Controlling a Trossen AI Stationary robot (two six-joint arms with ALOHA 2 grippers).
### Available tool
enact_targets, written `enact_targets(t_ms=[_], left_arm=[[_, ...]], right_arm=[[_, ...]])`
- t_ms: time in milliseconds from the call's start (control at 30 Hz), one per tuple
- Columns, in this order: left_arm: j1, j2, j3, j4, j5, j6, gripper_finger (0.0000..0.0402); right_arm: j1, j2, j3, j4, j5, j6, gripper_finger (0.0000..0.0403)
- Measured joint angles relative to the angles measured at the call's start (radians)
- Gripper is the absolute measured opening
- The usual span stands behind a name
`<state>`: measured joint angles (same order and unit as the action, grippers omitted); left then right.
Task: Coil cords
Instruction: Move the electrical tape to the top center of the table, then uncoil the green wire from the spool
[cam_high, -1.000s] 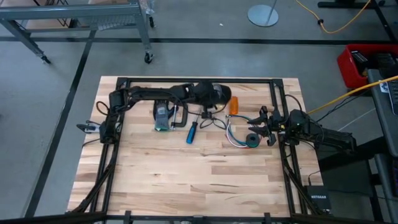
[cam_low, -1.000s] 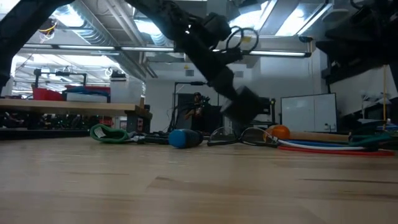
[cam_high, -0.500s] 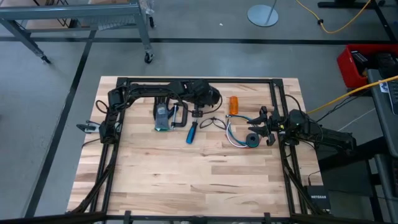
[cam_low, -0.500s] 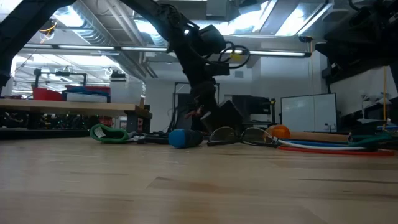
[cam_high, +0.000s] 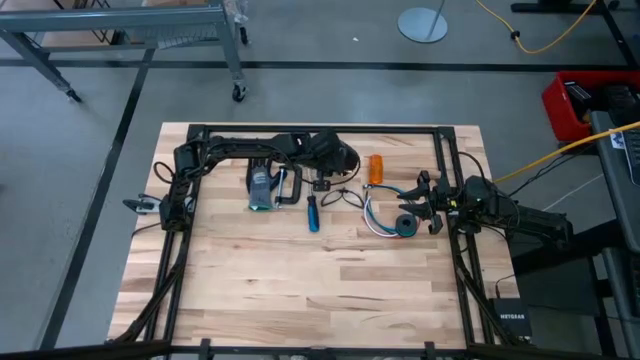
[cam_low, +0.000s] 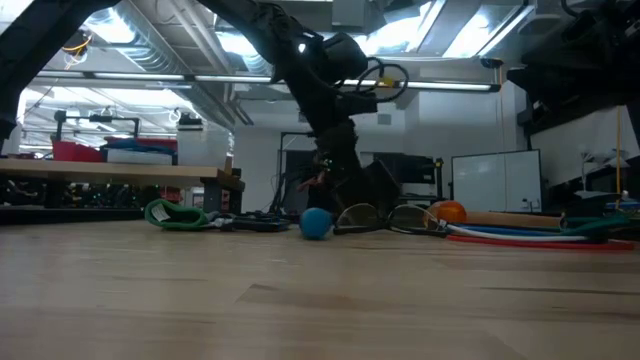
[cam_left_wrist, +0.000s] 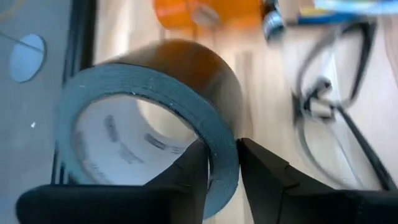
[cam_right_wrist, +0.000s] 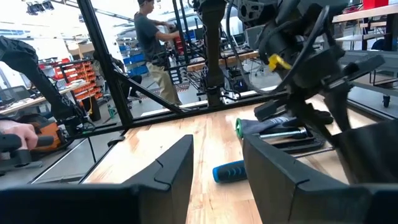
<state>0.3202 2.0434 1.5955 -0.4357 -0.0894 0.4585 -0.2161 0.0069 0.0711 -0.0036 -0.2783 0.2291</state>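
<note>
High view: left gripper (cam_high: 322, 183) at far side of surface, clamped on wall of tape roll (cam_left_wrist: 149, 124). Right gripper (cam_high: 412, 200) parted, empty, waits beside cords (cam_high: 378, 218). Cords lie in a rough loop at right-centre. Judgement: coiling at least partly done.

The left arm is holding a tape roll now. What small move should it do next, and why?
Probably lower the tape roll onto bare wood and release it. The left gripper is pinching the roll's wall at the table's back, so it cannot take anything else, while the cords lie untouched, in a rough loop, beside the open right gripper.
</note>
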Motion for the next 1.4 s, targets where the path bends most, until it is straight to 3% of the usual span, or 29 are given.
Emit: enact_targets(t_ms=[400,600,700,833,1167,1400], left_arm=[[-0.006,0.0,0.002,0.163,-0.003,-0.049,0.0143],[-0.017,-0.018,0.003,0.185,-0.109,-0.012,0.0153],[-0.028,-0.057,0.004,0.171,-0.159,0.009,0.0145],[-0.055,-0.12,0.006,0.101,-0.159,-0.002,0.0133],[-0.184,-0.165,0.005,-0.011,-0.147,-0.27,0.0127],[-0.282,-0.161,-0.041,-0.006,-0.146,-0.241,0.0127]], right_arm=[[0.0,0.0,0.0,0.0,0.001,0.002,0.0143],[0.0,0.0,0.008,-0.012,0.001,0.002,0.0143],[0.0,0.0,0.074,-0.139,0.003,0.002,0.0143],[0.0,0.001,0.217,-0.447,0.047,0.008,0.0143],[0.0,0.021,0.29,-0.545,-0.017,0.152,0.0143],[0.0,0.114,0.29,-0.645,-0.152,0.348,0.0143]])
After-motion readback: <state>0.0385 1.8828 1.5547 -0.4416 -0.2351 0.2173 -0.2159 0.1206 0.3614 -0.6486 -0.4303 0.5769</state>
